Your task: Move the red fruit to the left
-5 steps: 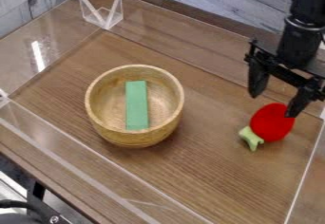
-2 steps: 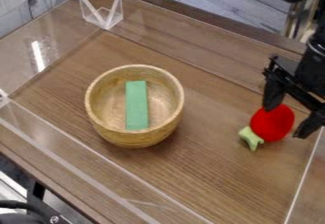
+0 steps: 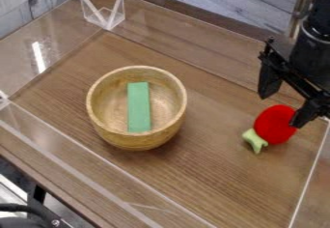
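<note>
The red fruit [image 3: 272, 125] lies on the wooden table at the right, its light-green stem end [image 3: 256, 140] pointing to the lower left. My gripper [image 3: 287, 95] hangs just above it and slightly behind, jaws open, one finger [image 3: 267, 79] to the fruit's upper left and the other at its right edge. Nothing is held between the fingers. Whether the right finger touches the fruit I cannot tell.
A wooden bowl [image 3: 106, 116] sits at the middle left with a flat green block [image 3: 138, 106] inside. Clear acrylic walls [image 3: 52, 53] ring the table, with a folded clear piece [image 3: 103, 13] at the back left.
The gripper shifted right and down toward the fruit, then came back slightly left and up. The fruit and bowl have stayed put.
</note>
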Controlling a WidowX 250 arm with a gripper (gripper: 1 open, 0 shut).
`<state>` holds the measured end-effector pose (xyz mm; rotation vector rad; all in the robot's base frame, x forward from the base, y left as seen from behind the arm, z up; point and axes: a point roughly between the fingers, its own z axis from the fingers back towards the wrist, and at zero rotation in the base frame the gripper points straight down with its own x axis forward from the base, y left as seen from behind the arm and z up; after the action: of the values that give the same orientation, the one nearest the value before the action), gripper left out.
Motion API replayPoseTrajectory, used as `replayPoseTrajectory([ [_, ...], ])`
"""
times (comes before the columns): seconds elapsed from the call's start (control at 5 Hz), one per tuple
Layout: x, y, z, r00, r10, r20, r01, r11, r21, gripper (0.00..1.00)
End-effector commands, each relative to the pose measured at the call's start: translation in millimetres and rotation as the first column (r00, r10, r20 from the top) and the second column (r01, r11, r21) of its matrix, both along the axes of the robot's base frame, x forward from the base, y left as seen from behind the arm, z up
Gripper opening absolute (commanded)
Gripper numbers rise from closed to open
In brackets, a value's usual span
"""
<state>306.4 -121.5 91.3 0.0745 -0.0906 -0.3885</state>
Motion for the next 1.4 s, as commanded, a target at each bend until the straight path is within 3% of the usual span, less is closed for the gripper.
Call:
replayPoseTrajectory([
  [0.0,10.8,-2.2,29.6,0.994,0.037,0.099,-0.034,0.999,-0.035,1.00],
  [0.2,15.8,-7.2,32.4,0.991,0.062,0.118,-0.057,0.997,-0.043,1.00],
  [0.6,20.9,-3.9,9.8,0.986,0.125,0.108,-0.119,0.991,-0.059,1.00],
  [1.0,12.5,-2.0,16.8,0.980,0.170,0.102,-0.163,0.984,-0.067,1.00],
  [1.2,15.1,5.8,7.5,0.981,0.158,0.113,-0.150,0.986,-0.078,1.00],
])
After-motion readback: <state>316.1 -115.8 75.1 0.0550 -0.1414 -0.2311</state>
